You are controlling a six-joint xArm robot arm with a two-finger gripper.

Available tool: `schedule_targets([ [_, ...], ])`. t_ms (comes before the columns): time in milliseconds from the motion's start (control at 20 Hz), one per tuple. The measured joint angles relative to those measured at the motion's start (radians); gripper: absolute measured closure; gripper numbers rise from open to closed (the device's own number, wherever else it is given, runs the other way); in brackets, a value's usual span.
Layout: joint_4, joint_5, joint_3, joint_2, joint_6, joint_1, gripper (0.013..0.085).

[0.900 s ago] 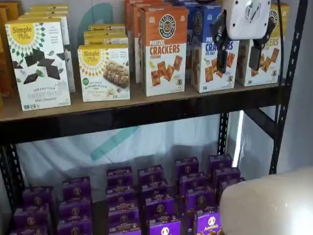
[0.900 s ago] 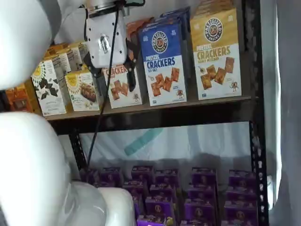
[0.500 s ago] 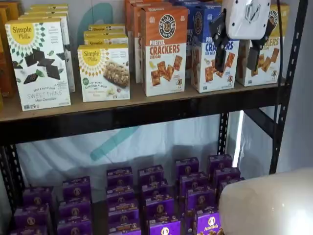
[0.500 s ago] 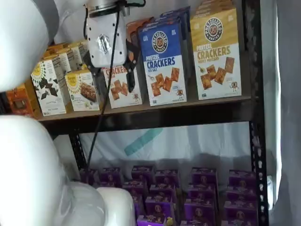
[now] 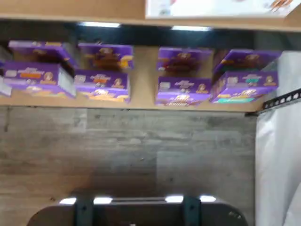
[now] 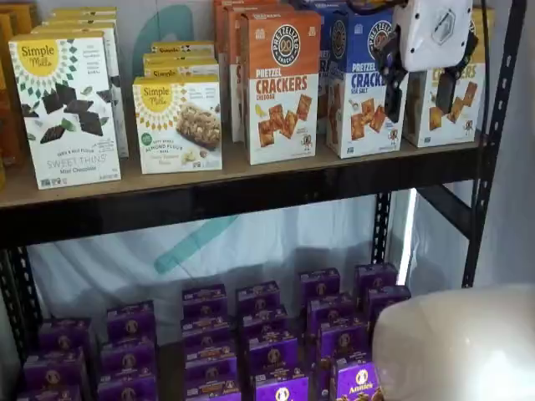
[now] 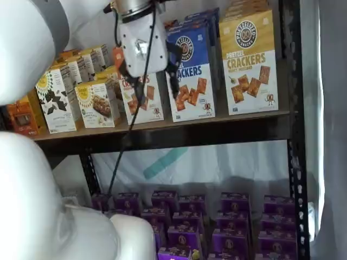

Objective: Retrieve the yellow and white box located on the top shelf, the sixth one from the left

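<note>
The yellow box (image 7: 249, 62) stands upright on the shelf (image 7: 217, 127), yellow band above pictured crackers; gripper (image 6: 420, 88) hangs before it, fingers spread, empty.

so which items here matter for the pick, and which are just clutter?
Job:
- yellow and white box
- top shelf
- claw, open, empty

Just there:
- blue cracker box
- orange cracker box
- Simple Mills boxes
- purple boxes
</note>
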Motion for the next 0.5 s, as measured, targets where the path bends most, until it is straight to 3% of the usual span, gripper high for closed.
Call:
schedule_targets([
  [200,0.000,-0.083,0.002,0.047,-0.104,-0.108,0.0130],
  [500,0.002,-0.184,-0.019,0.118,-0.221,-0.232,0.0130],
])
